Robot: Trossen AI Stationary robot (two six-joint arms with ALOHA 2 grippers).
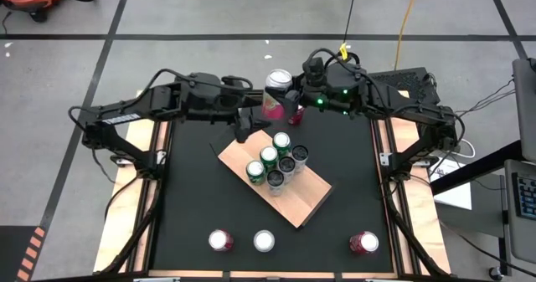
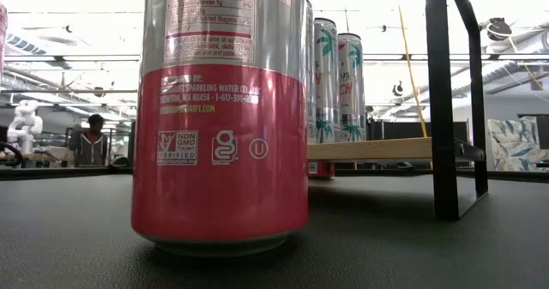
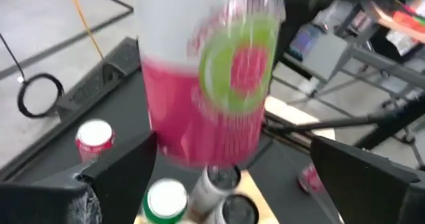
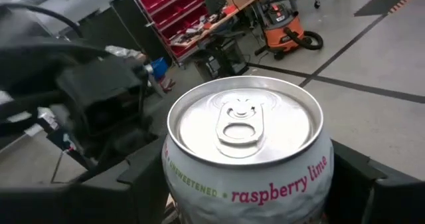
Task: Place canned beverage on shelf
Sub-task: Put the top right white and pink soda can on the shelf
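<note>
**1 can up in the air, 6 on the shelf**

High view: The right gripper (image 1: 291,99) holds the raspberry lime can (image 1: 278,88) above the far side of the table. The left gripper (image 1: 245,119) is just beside it. The shelf (image 1: 306,202) lies in the middle of the table with 6 cans bunched across its middle. Its near end is bare. 3 more cans stand along the front of the table.

Low view: A pink can (image 2: 219,109) stands on the table right by the camera. Behind it is the shelf board with tall cans on it.

Left wrist view: The left fingers (image 3: 119,177) are wide open. The can hangs between them, and they do not seem to touch it.

Right wrist view: The right fingers (image 4: 358,177) sit on both sides of the can and squeeze it.

I think this is the carry step, or maybe a pass to the left gripper. Next, the can must go down upright on the bare part of the shelf without bumping the other cans.
</note>
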